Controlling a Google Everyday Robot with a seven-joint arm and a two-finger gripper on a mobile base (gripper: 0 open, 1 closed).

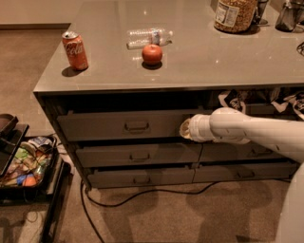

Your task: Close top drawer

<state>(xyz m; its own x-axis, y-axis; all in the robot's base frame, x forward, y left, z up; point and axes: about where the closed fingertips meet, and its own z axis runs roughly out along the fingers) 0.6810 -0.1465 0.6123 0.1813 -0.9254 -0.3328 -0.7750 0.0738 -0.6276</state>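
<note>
The top drawer [109,126] is a wide dark grey front with a small metal pull handle [137,126], under the left part of the counter. It stands slightly out from the cabinet, with a dark gap above it, and its inner floor does not show. My white arm reaches in from the right. The gripper [185,129] is at the right end of the drawer front, pointing left, its tip showing at the end of the wrist.
Two similar drawers [137,155] sit below, with more on the right. On the counter [199,66] are a red can [75,49], an apple [152,54], a lying water bottle [148,38] and a jar [235,14]. A cable [142,194] lies on the carpet. A snack tray [26,163] stands at the left.
</note>
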